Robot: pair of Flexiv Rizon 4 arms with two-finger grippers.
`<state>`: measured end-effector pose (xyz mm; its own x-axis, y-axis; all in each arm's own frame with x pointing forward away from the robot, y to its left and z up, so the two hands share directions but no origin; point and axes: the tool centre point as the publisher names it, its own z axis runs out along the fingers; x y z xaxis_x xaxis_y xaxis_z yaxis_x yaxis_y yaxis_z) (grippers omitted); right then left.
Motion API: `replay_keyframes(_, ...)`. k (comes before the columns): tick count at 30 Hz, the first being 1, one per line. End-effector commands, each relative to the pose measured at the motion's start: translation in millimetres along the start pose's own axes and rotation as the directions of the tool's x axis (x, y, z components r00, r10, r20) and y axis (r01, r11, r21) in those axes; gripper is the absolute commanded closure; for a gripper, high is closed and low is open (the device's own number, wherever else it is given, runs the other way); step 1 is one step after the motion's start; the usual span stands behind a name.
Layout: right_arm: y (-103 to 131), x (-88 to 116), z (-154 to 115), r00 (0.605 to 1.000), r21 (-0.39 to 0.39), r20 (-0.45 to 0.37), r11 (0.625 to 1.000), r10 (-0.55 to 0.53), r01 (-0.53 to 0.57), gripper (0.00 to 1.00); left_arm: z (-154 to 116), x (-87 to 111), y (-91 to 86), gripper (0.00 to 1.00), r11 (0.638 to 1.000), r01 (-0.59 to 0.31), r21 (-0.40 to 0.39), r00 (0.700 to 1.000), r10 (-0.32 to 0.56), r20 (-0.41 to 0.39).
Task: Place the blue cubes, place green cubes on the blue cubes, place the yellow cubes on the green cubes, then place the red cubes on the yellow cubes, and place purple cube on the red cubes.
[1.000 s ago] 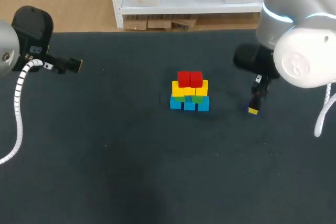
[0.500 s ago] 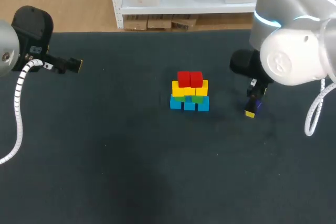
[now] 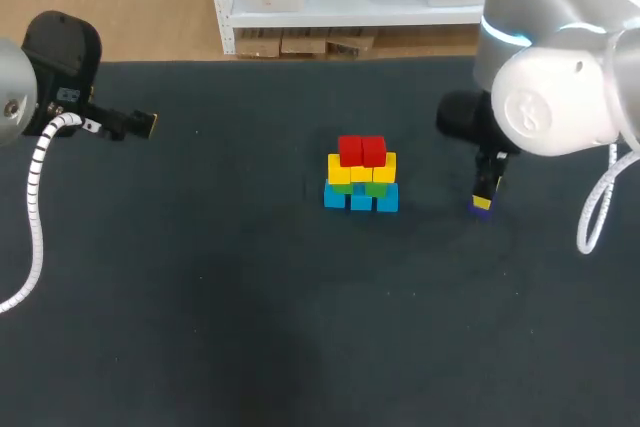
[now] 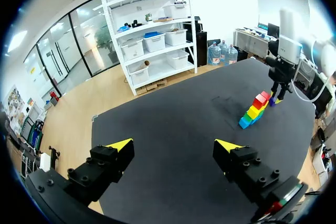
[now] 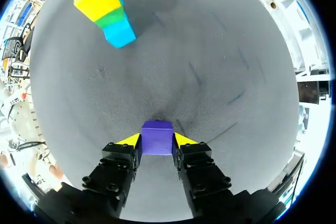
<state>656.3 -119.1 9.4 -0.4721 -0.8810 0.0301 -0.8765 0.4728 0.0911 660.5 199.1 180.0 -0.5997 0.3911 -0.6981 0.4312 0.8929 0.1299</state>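
A stack of cubes [image 3: 361,175] stands mid-table: blue at the base, green above, then yellow, with two red cubes [image 3: 361,151] on top. It also shows in the left wrist view as the stack [image 4: 255,112] and in the right wrist view as the stack [image 5: 102,4]. The purple cube [image 5: 157,137] sits between the yellow tips of my right gripper [image 5: 156,140], which is shut on it, down at the table to the right of the stack. In the head view that right gripper [image 3: 482,204] points straight down. My left gripper [image 4: 173,145] is open and holds nothing, far left at the table [image 3: 139,124].
The dark table mat [image 3: 250,327] stretches around the stack. My right arm's large white body [image 3: 555,107] hangs over the table's right side.
My right gripper has come down over the purple cube and its fingers have closed on it. The left arm has stayed still.
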Motion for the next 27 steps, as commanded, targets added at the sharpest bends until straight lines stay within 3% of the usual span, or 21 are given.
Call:
replay_keyframes(1,5,4,-13,1.000,0.005,0.019,1.000,-0.014,0.013,1.00,0,0.2,1.0,0.00,1.000,-0.001,0.005,1.000,0.001,0.001)
replay_keyframes(8,2,-2,-54,0.995,0.062,0.061,0.995,-0.078,0.074,1.00,0,0.2,1.0,0.00,1.000,-0.001,0.005,1.000,0.001,0.001)
replay_keyframes(13,7,-21,-99,0.977,0.075,0.099,0.980,-0.191,0.184,1.00,0,0.2,1.0,0.00,1.000,-0.001,0.005,1.000,0.001,0.001)
replay_keyframes(20,41,-62,-151,0.911,0.132,0.098,0.913,-0.400,0.387,1.00,0,0.2,1.0,0.00,1.000,-0.001,0.005,1.000,0.001,0.001)
replay_keyframes(27,68,-100,-170,0.859,0.170,0.079,0.856,-0.506,0.489,1.00,0,0.2,1.0,0.00,1.000,-0.001,0.005,1.000,0.001,0.001)
